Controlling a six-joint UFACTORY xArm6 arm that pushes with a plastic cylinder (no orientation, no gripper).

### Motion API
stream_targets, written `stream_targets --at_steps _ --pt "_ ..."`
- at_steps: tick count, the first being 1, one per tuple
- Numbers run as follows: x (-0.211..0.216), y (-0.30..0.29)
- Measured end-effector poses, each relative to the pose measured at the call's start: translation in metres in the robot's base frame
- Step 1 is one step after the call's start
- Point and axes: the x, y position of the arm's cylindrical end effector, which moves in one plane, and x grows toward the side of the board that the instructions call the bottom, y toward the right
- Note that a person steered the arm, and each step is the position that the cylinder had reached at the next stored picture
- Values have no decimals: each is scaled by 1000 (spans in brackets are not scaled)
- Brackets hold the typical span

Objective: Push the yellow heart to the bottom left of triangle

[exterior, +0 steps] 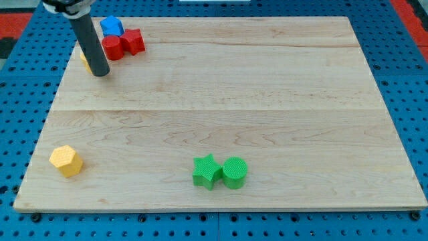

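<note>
My tip (100, 73) rests on the board near the view's top left. A yellow block (84, 60) shows only as a sliver at the rod's left side, mostly hidden, so its shape cannot be told. A blue block (112, 27), shape unclear, sits just above and right of the rod. A red cylinder (112, 47) touches the rod's right side, and a red star (134, 41) sits against the cylinder. No triangle can be made out clearly.
A yellow hexagon (66, 161) lies near the view's bottom left corner of the wooden board (234, 100). A green star (207, 171) and a green cylinder (235, 172) sit touching at the bottom middle. Blue pegboard surrounds the board.
</note>
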Motion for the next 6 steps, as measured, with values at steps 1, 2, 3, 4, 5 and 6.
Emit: stream_targets --at_steps 1,2,3,4,5,6 --pt "-19 5" --pt "-13 8" --pt "11 -18" --pt "20 -35" --pt "-11 -36" --pt "-19 -36"
